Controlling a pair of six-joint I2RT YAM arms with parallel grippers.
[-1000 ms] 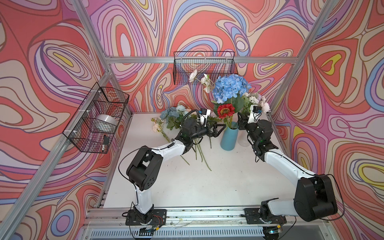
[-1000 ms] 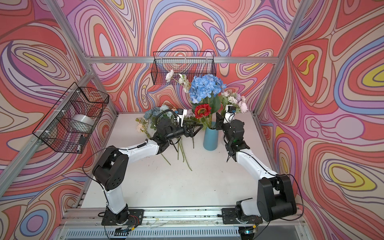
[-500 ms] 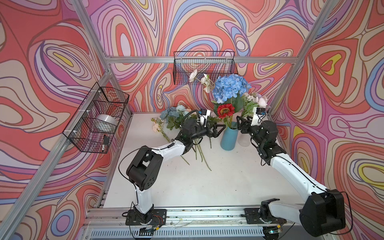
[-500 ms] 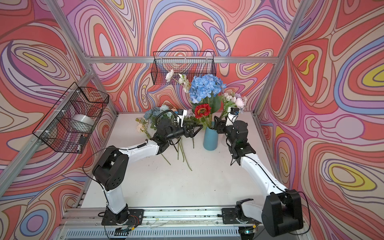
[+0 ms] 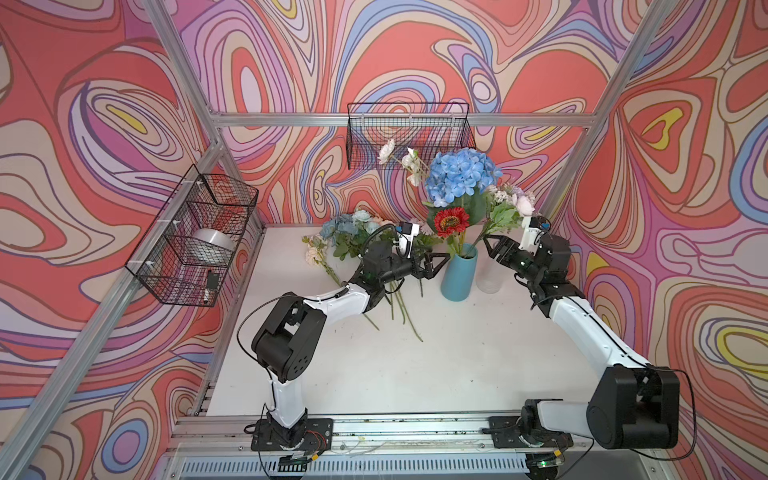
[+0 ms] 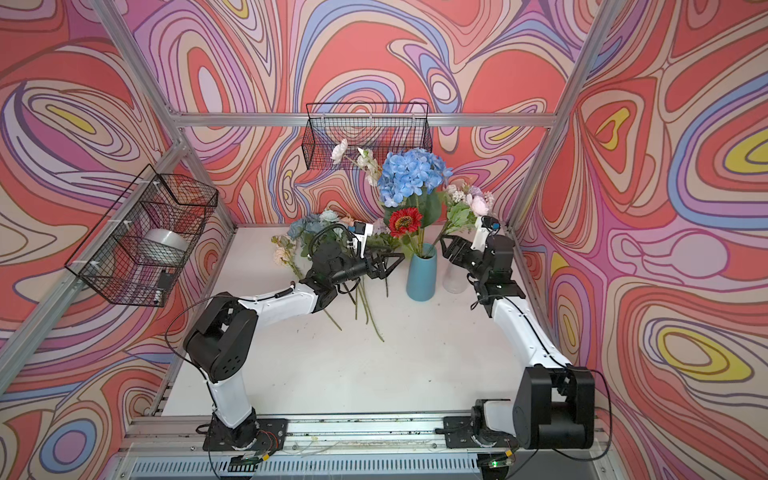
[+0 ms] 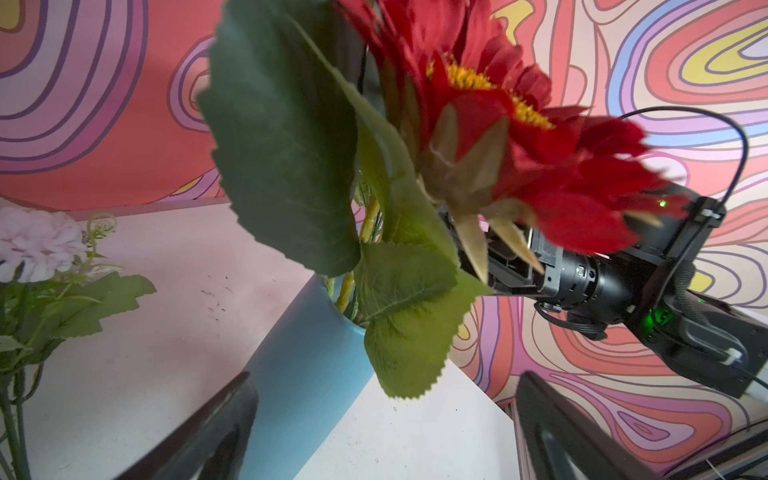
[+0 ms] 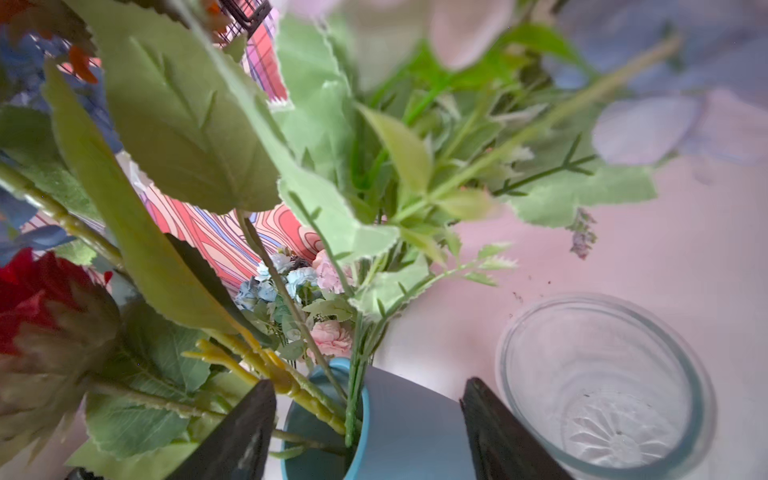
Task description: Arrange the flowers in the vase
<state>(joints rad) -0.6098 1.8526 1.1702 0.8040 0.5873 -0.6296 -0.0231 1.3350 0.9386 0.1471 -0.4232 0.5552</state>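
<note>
I count eight lots.

1. Vase: light blue, tall, upright at the back of the table, with green stems in its mouth.
2. Blue hydrangea: big round head, highest in the vase, with broad dark leaves beneath.
3. Red sunflower: yellow centre, in the vase, set lower and facing forward.
4. White blossoms: thin spray leaning left; I lose its stem behind the hydrangea.
5. Pink, white and lilac bunch: leaning right, with stems in the vase mouth.
6. Dusty-blue roses: lying on the table left of the vase, stems pointing forward.
7. Cream and pink blossoms: lying just beside the roses, furthest left.
8. Clear glass cup: standing just right of the vase.
</note>
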